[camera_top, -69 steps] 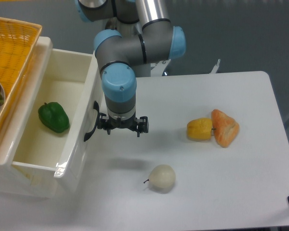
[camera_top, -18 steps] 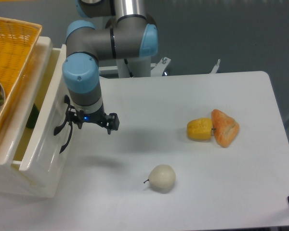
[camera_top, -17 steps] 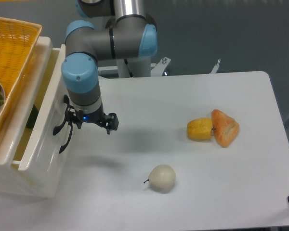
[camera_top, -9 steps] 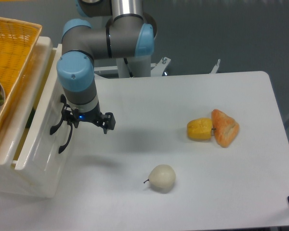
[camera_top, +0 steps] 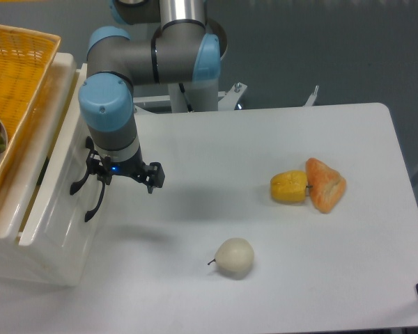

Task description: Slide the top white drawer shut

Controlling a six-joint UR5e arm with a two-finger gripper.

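Observation:
The top white drawer (camera_top: 56, 188) sits at the left, pushed almost fully into the cabinet, with only a narrow gap of its inside showing. Its black curved handle (camera_top: 90, 198) faces right. My gripper (camera_top: 122, 179) is open, fingers spread wide, right at the drawer front beside the handle. Its left finger (camera_top: 92, 172) is against the drawer face. The gripper holds nothing.
A yellow woven basket (camera_top: 14, 90) rests on top of the cabinet at the far left. On the white table (camera_top: 265, 139) lie a pale round fruit (camera_top: 235, 257), a yellow fruit (camera_top: 288, 186) and an orange piece (camera_top: 325, 184).
The drawer has slid left into the cabinet, hiding the green pepper. My gripper has moved left with the drawer front, still open.

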